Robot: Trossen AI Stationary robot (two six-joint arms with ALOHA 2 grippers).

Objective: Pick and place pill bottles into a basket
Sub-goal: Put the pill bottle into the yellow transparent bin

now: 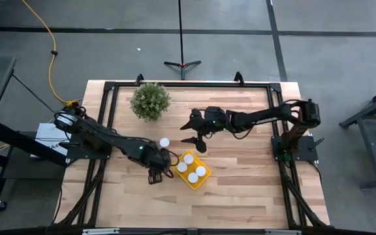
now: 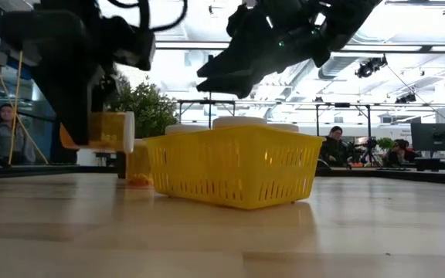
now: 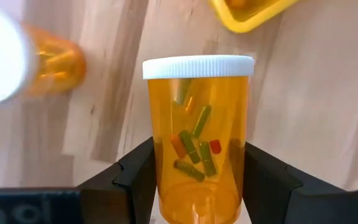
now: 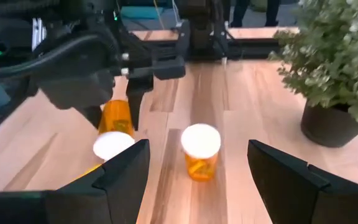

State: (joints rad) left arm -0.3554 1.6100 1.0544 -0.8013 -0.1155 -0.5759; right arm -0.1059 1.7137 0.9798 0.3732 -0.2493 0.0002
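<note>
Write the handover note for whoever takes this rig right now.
Left gripper: shut on a pill bottle, carried clear of the table beside the yellow basket.
Right gripper: jaws open, empty, above the table beyond the basket.
Done: four white-capped bottles stand in the basket.
Left: drop the carried bottle into the basket, then fetch the last bottle, upright on the table between the potted plant and the basket.
</note>
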